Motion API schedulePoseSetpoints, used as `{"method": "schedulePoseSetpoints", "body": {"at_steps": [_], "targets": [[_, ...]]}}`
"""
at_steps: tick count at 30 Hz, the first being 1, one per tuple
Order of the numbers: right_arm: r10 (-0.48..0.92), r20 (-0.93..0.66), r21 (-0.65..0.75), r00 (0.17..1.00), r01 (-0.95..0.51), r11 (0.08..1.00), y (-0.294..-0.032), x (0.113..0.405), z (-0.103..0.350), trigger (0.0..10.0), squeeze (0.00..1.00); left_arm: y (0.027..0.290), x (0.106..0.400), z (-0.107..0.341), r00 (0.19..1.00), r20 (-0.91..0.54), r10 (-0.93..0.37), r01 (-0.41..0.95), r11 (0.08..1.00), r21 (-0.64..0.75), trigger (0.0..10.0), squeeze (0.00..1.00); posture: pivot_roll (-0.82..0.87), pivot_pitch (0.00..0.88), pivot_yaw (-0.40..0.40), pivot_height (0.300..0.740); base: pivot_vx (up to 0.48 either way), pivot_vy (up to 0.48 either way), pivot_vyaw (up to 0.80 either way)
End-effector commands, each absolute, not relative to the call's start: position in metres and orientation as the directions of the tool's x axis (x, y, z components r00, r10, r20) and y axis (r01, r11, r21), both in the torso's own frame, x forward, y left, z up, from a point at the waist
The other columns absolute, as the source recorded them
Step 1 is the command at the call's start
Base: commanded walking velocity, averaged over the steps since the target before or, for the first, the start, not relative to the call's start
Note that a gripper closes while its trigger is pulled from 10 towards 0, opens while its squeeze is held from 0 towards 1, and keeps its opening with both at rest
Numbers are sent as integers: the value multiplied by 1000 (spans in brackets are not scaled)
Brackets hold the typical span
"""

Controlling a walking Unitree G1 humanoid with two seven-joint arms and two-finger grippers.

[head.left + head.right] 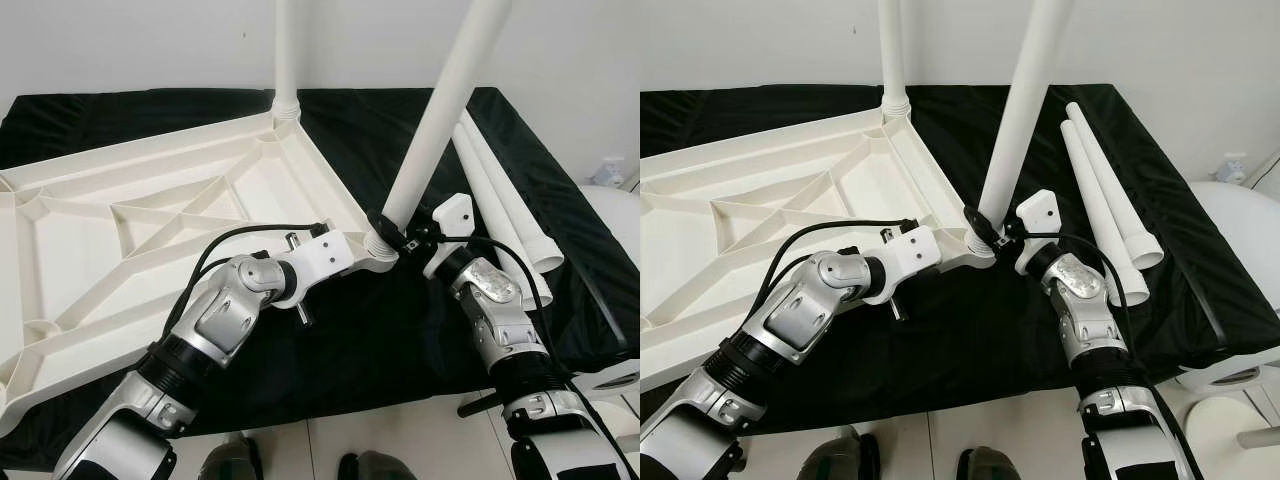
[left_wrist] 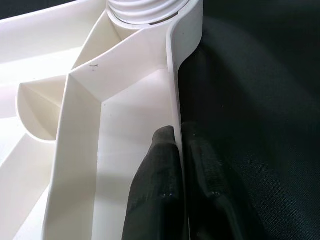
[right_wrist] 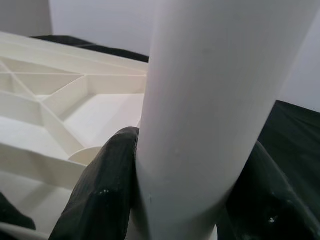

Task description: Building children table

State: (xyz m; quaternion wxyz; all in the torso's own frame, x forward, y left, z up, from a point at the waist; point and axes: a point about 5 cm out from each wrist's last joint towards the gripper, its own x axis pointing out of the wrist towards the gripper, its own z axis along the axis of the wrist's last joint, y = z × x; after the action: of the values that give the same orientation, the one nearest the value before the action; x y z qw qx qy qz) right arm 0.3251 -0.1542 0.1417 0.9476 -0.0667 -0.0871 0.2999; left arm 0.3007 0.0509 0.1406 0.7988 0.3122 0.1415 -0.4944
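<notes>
At the near corner of the upturned tabletop, the right gripper clamps a leaning white leg just above its socket, while the left gripper pinches the tabletop's rim beside it. Tilted so, the leg could cross-thread or pop out. Two spare legs lie beyond. No writing is legible.

I can read no text, label, brand, number or sign anywhere before me.
</notes>
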Motion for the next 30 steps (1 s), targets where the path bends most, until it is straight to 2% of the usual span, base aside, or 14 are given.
{"method": "schedulePoseSetpoints", "body": {"at_steps": [1,7,23,30], "targets": [[432,-80,-114,898,-439,891,-180,316,98,10000,0,63,298,129,472,-590,-656,881,321,348,10000,0,-26,105,-12,740,0,0,0],[383,-27,-60,923,-384,921,-157,316,103,10000,0,62,298,129,469,-590,-657,882,316,349,10000,0,-27,106,-9,740,0,0,0],[200,32,4,979,-200,980,-134,320,120,10000,0,63,298,130,471,-589,-656,881,319,349,10000,0,-24,108,-15,740,0,0,0],[181,52,-30,982,-180,983,-127,318,123,10000,0,63,298,130,473,-587,-657,880,323,348,10000,0,-23,107,-16,740,0,0,0]]}}
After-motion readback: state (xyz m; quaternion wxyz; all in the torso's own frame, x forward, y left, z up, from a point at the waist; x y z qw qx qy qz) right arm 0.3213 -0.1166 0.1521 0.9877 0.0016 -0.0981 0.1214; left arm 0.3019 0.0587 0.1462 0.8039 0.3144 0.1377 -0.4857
